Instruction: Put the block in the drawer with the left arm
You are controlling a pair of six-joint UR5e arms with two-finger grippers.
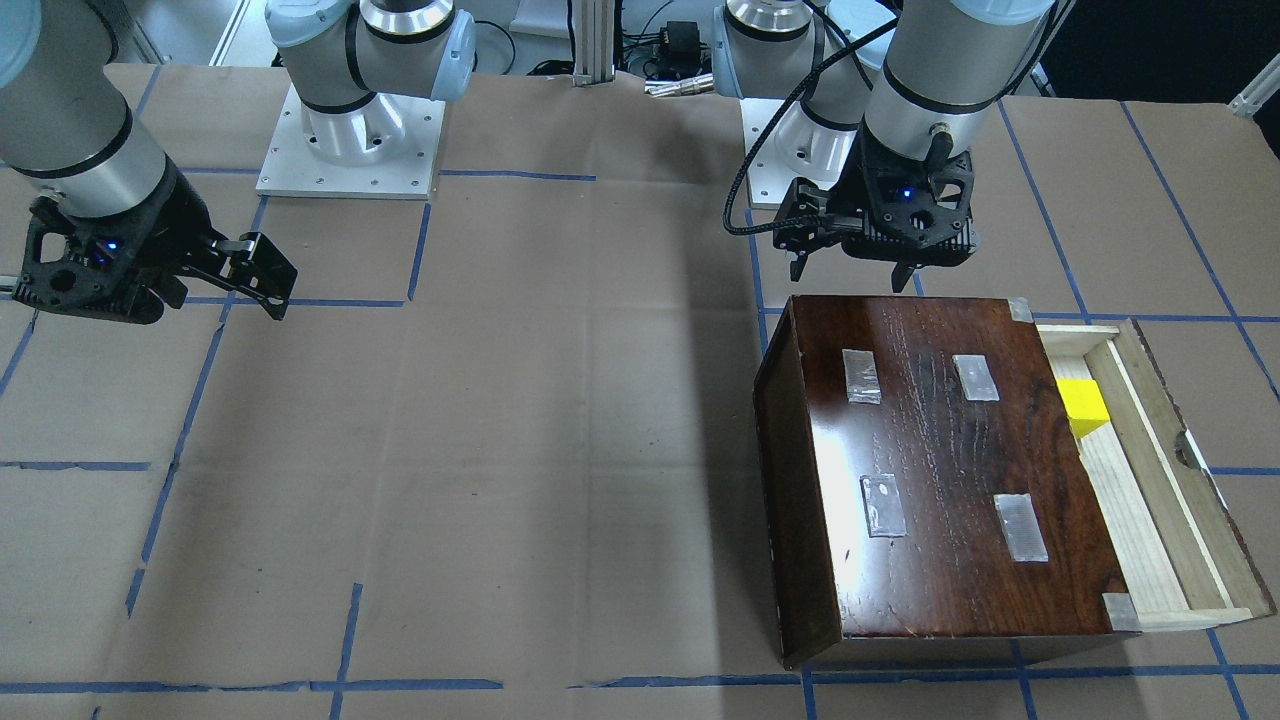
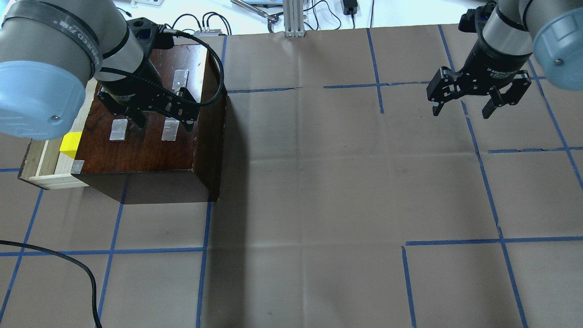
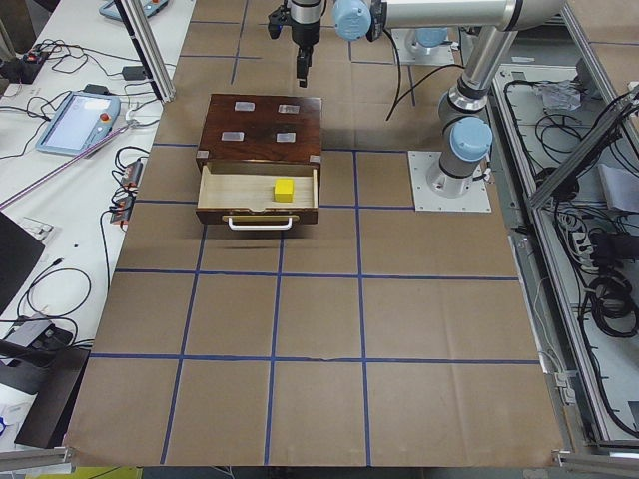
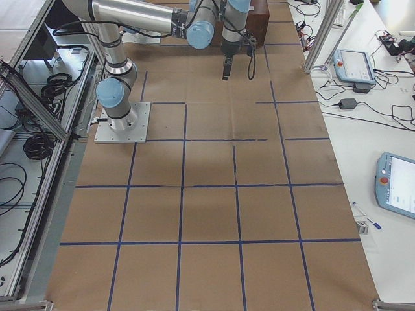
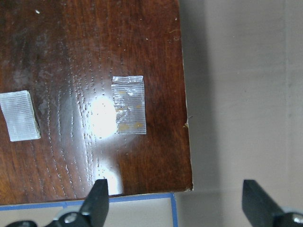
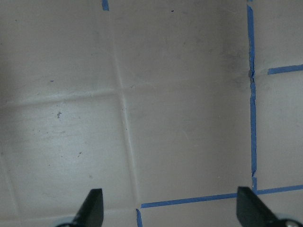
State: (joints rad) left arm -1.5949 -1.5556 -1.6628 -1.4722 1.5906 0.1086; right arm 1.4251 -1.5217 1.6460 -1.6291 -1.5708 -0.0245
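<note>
The yellow block (image 1: 1082, 405) lies inside the open pale-wood drawer (image 1: 1150, 480), close to the cabinet's face, and shows from overhead (image 2: 70, 142) and from the left (image 3: 284, 189). The drawer (image 2: 45, 164) is pulled out of the dark brown cabinet (image 1: 940, 480) toward the table's left end. My left gripper (image 2: 163, 123) is open and empty, hovering above the cabinet top (image 5: 71, 71) near its robot-side edge. It also shows in the left wrist view (image 5: 175, 208). My right gripper (image 2: 461, 111) is open and empty over bare table far to the right.
Several clear tape patches (image 1: 861, 376) are stuck on the cabinet top. The table (image 2: 319, 182) is brown paper with a blue tape grid. The left arm's black cable (image 2: 214, 73) loops beside the cabinet. The arm bases (image 1: 350, 140) stand at the robot side.
</note>
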